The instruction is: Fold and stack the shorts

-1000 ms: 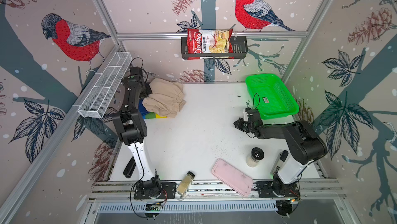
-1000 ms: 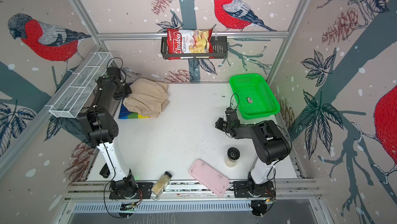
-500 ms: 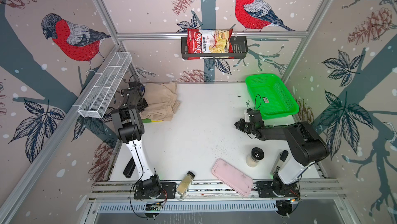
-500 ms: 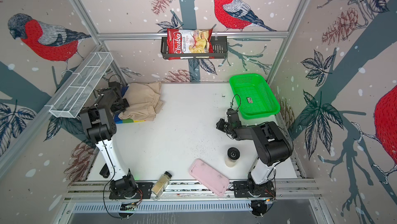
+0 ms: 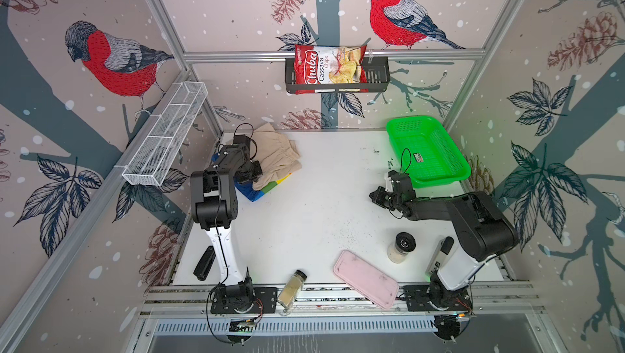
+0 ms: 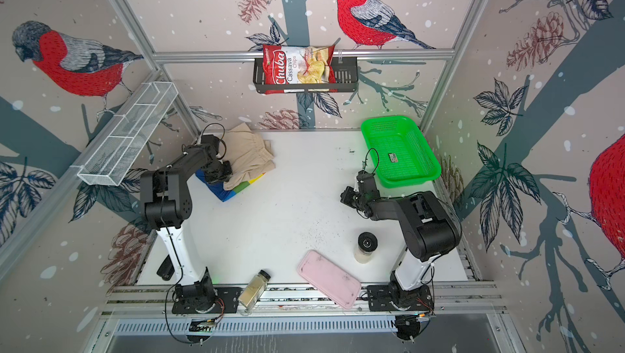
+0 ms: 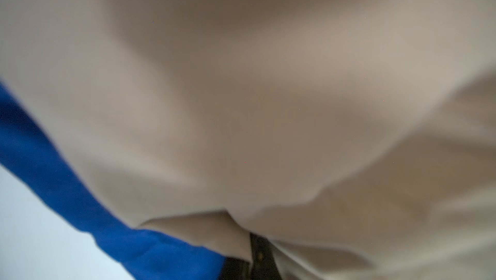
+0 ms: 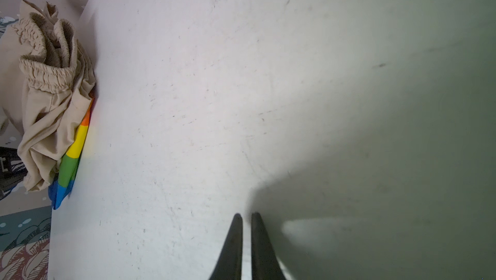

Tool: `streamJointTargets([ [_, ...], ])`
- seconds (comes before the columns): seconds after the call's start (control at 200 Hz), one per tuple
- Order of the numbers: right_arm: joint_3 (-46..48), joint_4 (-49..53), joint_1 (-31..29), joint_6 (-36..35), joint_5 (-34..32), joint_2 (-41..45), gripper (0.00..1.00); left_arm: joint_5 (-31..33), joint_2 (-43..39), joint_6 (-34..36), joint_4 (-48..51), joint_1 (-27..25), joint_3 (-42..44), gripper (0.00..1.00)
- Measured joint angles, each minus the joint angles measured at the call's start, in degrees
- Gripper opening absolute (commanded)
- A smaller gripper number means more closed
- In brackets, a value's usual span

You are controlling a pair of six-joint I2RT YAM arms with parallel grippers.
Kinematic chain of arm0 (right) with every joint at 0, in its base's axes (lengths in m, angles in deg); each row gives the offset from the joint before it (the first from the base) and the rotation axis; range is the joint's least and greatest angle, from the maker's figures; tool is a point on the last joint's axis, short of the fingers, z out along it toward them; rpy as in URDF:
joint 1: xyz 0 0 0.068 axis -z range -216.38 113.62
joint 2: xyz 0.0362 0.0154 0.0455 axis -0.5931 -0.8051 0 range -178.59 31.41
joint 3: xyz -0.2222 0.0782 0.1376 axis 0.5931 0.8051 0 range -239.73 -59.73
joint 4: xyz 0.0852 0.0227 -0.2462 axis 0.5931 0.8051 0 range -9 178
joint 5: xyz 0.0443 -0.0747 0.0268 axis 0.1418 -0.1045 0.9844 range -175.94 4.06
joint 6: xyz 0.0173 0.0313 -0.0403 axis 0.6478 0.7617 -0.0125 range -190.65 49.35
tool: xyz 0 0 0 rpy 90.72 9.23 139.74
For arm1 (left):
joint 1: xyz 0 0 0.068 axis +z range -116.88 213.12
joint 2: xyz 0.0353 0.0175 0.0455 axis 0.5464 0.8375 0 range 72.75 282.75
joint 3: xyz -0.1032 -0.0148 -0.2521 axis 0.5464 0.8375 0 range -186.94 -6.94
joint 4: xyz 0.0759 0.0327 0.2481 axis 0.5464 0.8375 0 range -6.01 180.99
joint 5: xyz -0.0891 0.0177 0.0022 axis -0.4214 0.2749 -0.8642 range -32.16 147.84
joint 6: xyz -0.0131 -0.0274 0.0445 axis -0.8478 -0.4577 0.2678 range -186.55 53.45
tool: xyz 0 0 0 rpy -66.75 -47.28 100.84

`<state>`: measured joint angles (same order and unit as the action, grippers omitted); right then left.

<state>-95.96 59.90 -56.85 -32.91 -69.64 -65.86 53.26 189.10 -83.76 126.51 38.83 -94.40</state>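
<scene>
Left end effector (image 5: 254, 172) is pinching the beige shorts (image 5: 279, 151), which are lying bunched on the rainbow shorts (image 5: 262, 193), well apart from the green basket (image 5: 443, 165) across the counter (image 5: 321, 212). Stacking is looking done, neat folding not. Right end effector (image 8: 244, 215), beside the basket, is idling closed and empty; its wrist view is showing the gathered waistband (image 8: 45, 74).

Rainbow shorts (image 5: 258, 195) mostly under beige shorts (image 5: 277, 153), left end effector (image 5: 254, 172) tips cloth-covered

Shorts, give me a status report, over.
Left gripper shut on beige shorts, at their edge. Right gripper shut, empty, over table. Beige shorts bunched atop rainbow shorts. Green basket well apart.
</scene>
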Motion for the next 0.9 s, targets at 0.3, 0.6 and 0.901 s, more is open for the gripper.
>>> streamJointTargets([
  [0.3,-15.85,7.13,-9.4,-1.79,-2.16,-4.44,0.28,-4.59,-7.21,-0.83,-0.2,0.07,1.44,0.0],
  [0.6,-37.7,12.52,-16.02,-4.76,-0.24,-19.17,0.3,-12.22,-13.46,-1.51,-1.31,1.36,5.7,0.0],
  [0.901,-47.52,14.32,-20.09,-3.96,3.45,-28.48,0.43,-13.92,-18.47,-2.34,-4.96,8.59,17.09,0.0],
])
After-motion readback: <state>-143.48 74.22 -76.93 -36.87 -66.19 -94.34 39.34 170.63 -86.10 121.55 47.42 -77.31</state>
